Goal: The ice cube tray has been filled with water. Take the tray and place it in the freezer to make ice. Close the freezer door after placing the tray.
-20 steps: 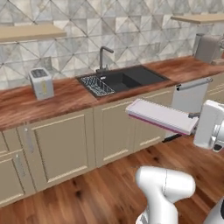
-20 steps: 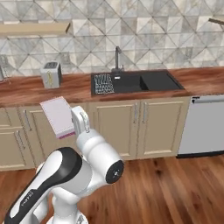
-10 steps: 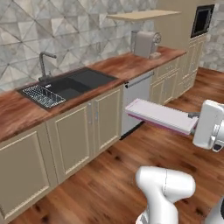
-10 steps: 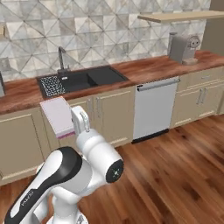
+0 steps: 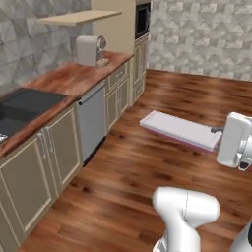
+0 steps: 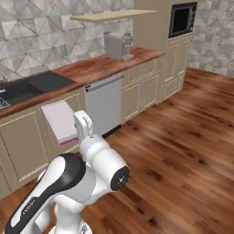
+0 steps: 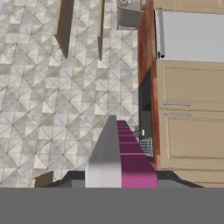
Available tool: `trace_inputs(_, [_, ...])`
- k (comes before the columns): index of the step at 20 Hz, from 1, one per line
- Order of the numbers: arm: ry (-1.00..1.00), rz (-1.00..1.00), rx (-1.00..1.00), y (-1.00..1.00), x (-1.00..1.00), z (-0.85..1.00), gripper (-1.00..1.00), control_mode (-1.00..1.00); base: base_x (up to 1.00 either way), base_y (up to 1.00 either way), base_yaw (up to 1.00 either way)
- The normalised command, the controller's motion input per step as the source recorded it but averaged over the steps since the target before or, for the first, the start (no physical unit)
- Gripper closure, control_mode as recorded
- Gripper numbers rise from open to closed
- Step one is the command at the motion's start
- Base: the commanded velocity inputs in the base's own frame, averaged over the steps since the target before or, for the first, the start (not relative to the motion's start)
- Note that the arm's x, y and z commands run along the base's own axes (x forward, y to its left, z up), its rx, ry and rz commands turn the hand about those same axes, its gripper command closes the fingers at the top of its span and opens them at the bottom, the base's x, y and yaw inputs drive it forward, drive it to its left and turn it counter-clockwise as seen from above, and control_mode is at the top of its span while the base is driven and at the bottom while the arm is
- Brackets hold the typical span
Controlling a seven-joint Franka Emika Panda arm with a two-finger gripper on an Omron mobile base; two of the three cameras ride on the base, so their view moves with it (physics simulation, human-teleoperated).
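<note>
The first step looks done: the ice cube tray [image 5: 181, 130] is off the desk [image 5: 74, 78] and carried in the air by the gripper [image 5: 219, 135], which is clamped on the tray's near end. The tray lies flat and level over the wood floor [image 5: 162, 98], well apart from the cabinets, its pale top up and its magenta lower edge showing along the side. In the hand view it runs straight away from the gripper, pale on one side and magenta on the other.

What is left, judging by the scene, is most of the task: reaching the freezer, setting the tray on a shelf inside and shutting the door. The base faces a stretch of kitchen with a dishwasher [image 5: 92, 120], a coffee machine [image 5: 90, 49] on the desk and a built-in microwave [image 6: 183, 19] in a tall cabinet.

The arm is folded close over the base, with the hand held low and forward so the tray sticks out ahead and slightly to the left, in the right base view just in front of the lower cabinet doors
</note>
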Motion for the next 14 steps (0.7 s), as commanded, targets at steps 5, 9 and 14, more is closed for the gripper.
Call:
trace_inputs(5, [0.00,0.00,0.00,0.00,0.00,0.00,1.00,1.00,0.07,-0.02,-0.68])
trace_inputs(9, [0.00,0.00,0.00,0.00,0.00,0.00,1.00,1.00,0.01,-0.01,-0.68])
trace_inputs(14, [0.00,0.00,0.00,0.00,0.00,0.00,1.00,1.00,0.00,0.00,-0.67])
